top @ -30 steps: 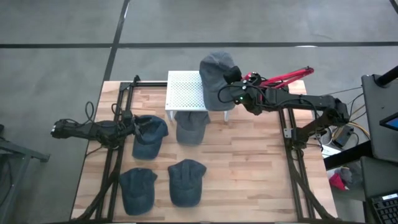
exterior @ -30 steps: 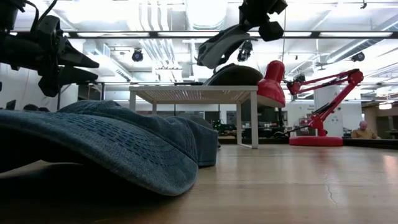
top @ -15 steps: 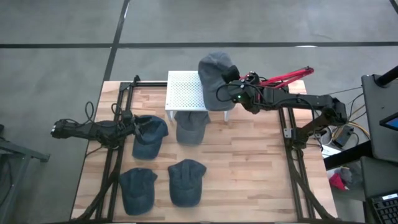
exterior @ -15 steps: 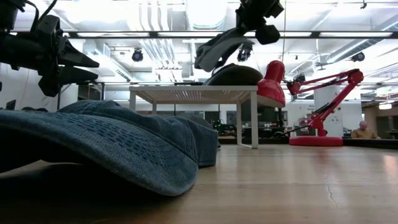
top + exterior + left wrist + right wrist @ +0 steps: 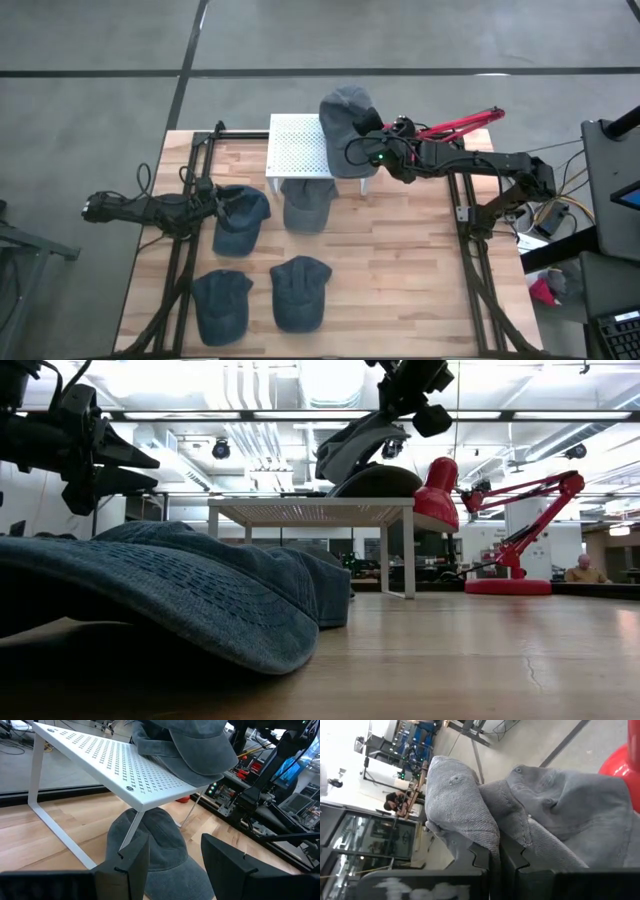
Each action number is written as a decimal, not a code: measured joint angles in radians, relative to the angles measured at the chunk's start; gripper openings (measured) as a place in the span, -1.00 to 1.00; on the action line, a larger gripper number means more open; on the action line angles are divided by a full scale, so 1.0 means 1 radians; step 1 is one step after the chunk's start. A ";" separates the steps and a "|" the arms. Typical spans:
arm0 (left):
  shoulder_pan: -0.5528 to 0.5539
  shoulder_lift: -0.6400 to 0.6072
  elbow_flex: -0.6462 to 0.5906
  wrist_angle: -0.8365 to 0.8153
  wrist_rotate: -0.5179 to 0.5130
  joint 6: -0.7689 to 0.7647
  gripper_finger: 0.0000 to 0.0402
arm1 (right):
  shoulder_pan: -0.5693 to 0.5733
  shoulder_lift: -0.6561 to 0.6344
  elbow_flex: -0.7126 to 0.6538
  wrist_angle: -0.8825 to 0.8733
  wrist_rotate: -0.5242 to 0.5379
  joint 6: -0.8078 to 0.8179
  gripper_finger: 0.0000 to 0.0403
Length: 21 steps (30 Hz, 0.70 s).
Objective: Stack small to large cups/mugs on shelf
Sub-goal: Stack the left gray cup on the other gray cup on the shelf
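Note:
My right gripper (image 5: 368,142) is shut on a grey cap (image 5: 343,112), held over the right end of the white perforated rack (image 5: 298,146). In the low view the held cap (image 5: 352,448) hangs tilted just above another grey cap (image 5: 378,480) that rests on the rack top (image 5: 310,506). My left gripper (image 5: 210,205) is open and empty, level above the table beside a dark blue cap (image 5: 242,220). Its fingers (image 5: 131,862) point toward the rack (image 5: 120,775). My right gripper pinches a fold of the grey cap's cloth (image 5: 485,837) between its two fingers (image 5: 476,856). It comes from the table's right side, slanting down. The cap hangs tilted below the fingers; whether its lower edge (image 5: 328,472) touches the cap on the rack, I cannot tell.
A grey cap (image 5: 307,205) lies on the table half under the rack; it also shows in the left wrist view (image 5: 160,847). Two dark blue caps (image 5: 222,303) (image 5: 300,292) lie near the front edge. A red desk lamp (image 5: 500,520) stands right of the rack.
My right gripper has gone down and a little toward the table's left edge with the grey cap. The cap has tipped steeper and now hangs close over the cap on the rack.

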<state>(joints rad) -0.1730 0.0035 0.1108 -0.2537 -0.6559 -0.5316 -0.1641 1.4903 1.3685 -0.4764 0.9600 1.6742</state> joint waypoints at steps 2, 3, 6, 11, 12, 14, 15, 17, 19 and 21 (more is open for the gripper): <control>0.000 0.000 0.000 0.000 0.000 0.000 -0.10 | -0.003 0.000 0.000 -0.001 0.000 -0.006 -0.96; 0.000 0.000 0.000 0.000 0.000 0.000 -0.10 | -0.003 0.000 0.000 -0.002 0.000 -0.006 -0.96; 0.000 0.000 0.000 0.000 0.000 0.000 -0.10 | -0.003 0.000 0.000 -0.004 0.000 -0.007 -0.96; 0.000 0.000 0.000 0.001 0.000 0.000 -0.10 | -0.002 0.000 0.000 -0.034 -0.023 -0.007 -0.96; 0.000 0.000 0.000 0.001 0.000 0.000 -0.10 | -0.003 -0.001 0.000 -0.042 -0.039 -0.007 -0.96; 0.000 0.000 0.000 0.001 0.000 0.000 -0.10 | -0.006 -0.001 0.000 -0.052 -0.060 -0.006 -0.96; 0.000 0.000 0.000 0.001 0.000 0.000 -0.10 | -0.006 -0.001 -0.001 -0.052 -0.069 -0.010 -0.96; 0.000 0.000 0.000 0.001 0.000 0.000 -0.10 | -0.006 -0.001 -0.001 -0.052 -0.077 -0.039 -0.96; 0.001 0.000 0.000 0.004 0.000 0.000 -0.10 | -0.006 -0.001 -0.001 -0.052 -0.077 -0.081 -0.96; 0.001 0.000 0.000 0.010 0.000 0.000 -0.10 | -0.009 -0.002 -0.002 -0.052 -0.077 -0.103 -0.96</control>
<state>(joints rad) -0.1722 0.0035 0.1108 -0.2436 -0.6559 -0.5312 -0.1730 1.4879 1.3670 -0.5285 0.8829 1.5712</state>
